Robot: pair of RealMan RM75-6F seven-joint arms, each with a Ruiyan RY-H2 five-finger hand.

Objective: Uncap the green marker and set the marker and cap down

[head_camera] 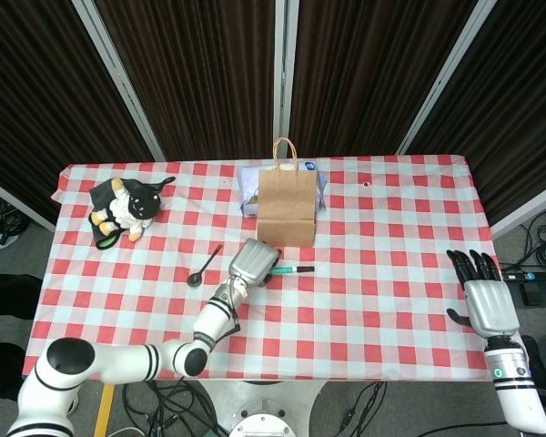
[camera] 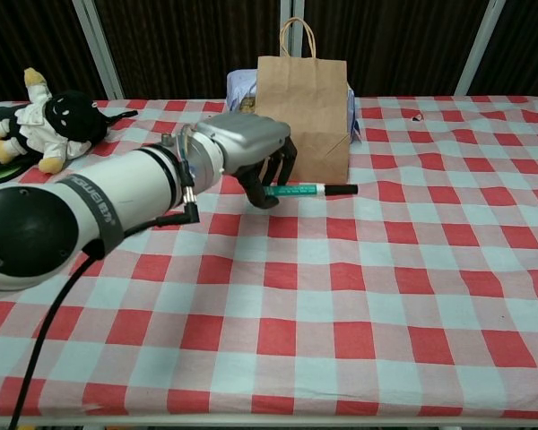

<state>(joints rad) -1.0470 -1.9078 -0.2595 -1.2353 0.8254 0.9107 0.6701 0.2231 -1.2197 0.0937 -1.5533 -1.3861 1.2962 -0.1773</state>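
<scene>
left hand (camera: 255,161) clamped on one green marker (camera: 309,190), cap on; right hand (head_camera: 485,296) empty, fingers apart; arm lettering unreadable.

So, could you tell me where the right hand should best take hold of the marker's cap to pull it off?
Probably at the black cap, the free end of the green marker pointing toward the robot's right. The left hand holds the other end of the barrel, lifted roughly level above the tablecloth. The right hand, open at the table's edge, could come in from that side and pinch the cap along the marker's axis.
</scene>
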